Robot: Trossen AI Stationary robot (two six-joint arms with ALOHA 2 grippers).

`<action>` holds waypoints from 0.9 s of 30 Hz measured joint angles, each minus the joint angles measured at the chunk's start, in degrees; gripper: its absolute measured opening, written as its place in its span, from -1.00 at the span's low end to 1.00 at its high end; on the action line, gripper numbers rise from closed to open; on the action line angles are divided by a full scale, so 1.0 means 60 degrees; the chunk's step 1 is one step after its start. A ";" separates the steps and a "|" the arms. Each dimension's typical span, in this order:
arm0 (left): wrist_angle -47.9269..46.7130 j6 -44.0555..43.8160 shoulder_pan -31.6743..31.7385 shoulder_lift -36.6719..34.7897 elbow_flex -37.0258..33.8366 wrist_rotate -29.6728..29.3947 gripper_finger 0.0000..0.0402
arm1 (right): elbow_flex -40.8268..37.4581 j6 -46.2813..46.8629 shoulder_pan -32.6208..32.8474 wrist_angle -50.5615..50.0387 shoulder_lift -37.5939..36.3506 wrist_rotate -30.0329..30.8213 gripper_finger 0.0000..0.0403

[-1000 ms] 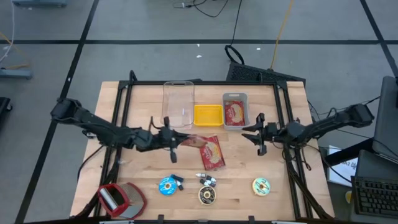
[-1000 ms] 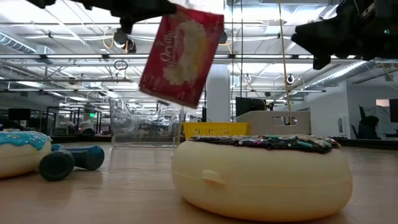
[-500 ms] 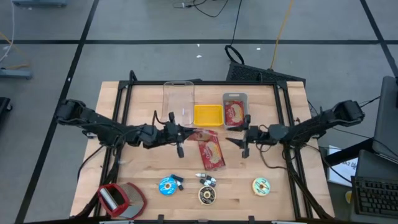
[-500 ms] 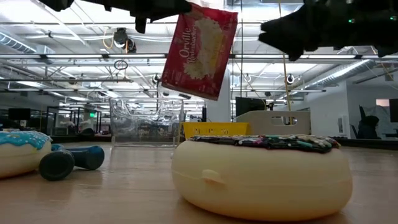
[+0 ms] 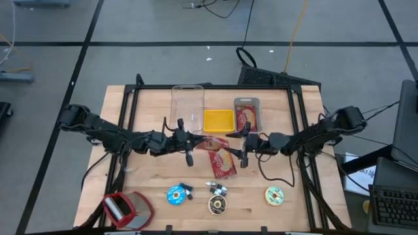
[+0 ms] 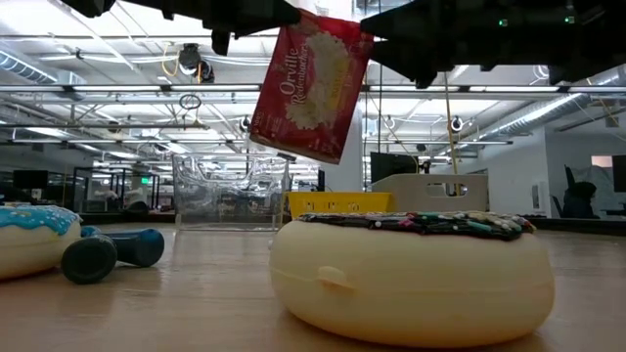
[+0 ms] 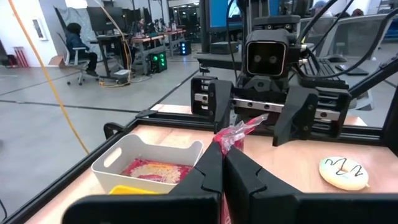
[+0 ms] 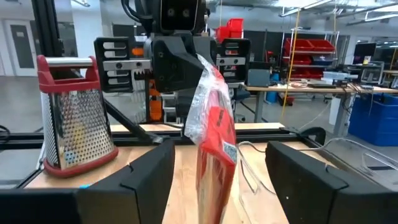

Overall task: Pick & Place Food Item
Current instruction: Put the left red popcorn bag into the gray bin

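Observation:
A red popcorn packet [image 5: 220, 160] hangs tilted above the middle of the table, clear of it in the low view [image 6: 311, 86]. My left gripper [image 5: 190, 145] is shut on it, reaching level from the table's left. My right gripper [image 5: 243, 149] faces it from the right, open. In the right wrist view the packet [image 8: 214, 143] stands between the two spread fingers [image 8: 140, 180], which do not touch it. My left gripper pinches the packet's crimped upper edge [image 7: 239, 129] between its two shut fingers. The fingers come level from the table's left. The packet hangs below and beyond them, slanted, lifted clear of the table.
At the far side stand a clear container [image 5: 187, 106], a yellow tray [image 5: 218, 120] and a grey bin [image 5: 247, 104] with another red packet. Toy doughnuts [image 5: 273, 195] [image 5: 218, 205] [image 5: 176, 194] lie near the front edge. A red-framed grater [image 5: 123, 209] lies at the front left.
My right gripper has travelled toward the table's left, up to the packet, and has opened wider, so its fingers now flank the packet. My left gripper has shifted a little toward the right with the packet, which stays hanging clear.

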 joint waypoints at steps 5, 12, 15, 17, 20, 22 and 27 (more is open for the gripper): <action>-0.0033 0.0022 0.0000 0.0000 -0.0004 0.0000 -1.00 | 0.0057 -0.0190 -0.0011 0.0333 0.0261 0.0009 0.10; -0.0106 0.0022 0.0000 0.0000 -0.0004 -0.0003 -1.00 | 0.0057 -0.0258 -0.0018 0.0281 0.0336 0.0019 -0.12; -0.0106 0.0004 0.0000 0.0000 -0.0004 0.0000 -1.00 | 0.0057 -0.0280 -0.0018 0.0292 0.0336 0.0019 -0.29; -0.0110 -0.0015 0.0000 0.0000 -0.0004 0.0000 -1.00 | 0.0057 -0.0284 -0.0018 0.0284 0.0336 0.0019 -0.41; -0.0120 -0.0018 0.0000 0.0000 -0.0004 0.0000 -1.00 | 0.0057 -0.0330 -0.0065 0.0271 0.0336 -0.0010 -0.62; -0.0152 -0.0022 0.0001 0.0000 -0.0005 0.0024 -1.00 | 0.0057 -0.0403 -0.0107 0.0157 0.0332 -0.0031 -0.78; -0.0172 -0.0051 0.0007 -0.0011 -0.0007 0.0440 -1.00 | 0.0057 -0.0426 -0.0127 0.0143 0.0332 -0.0208 -0.96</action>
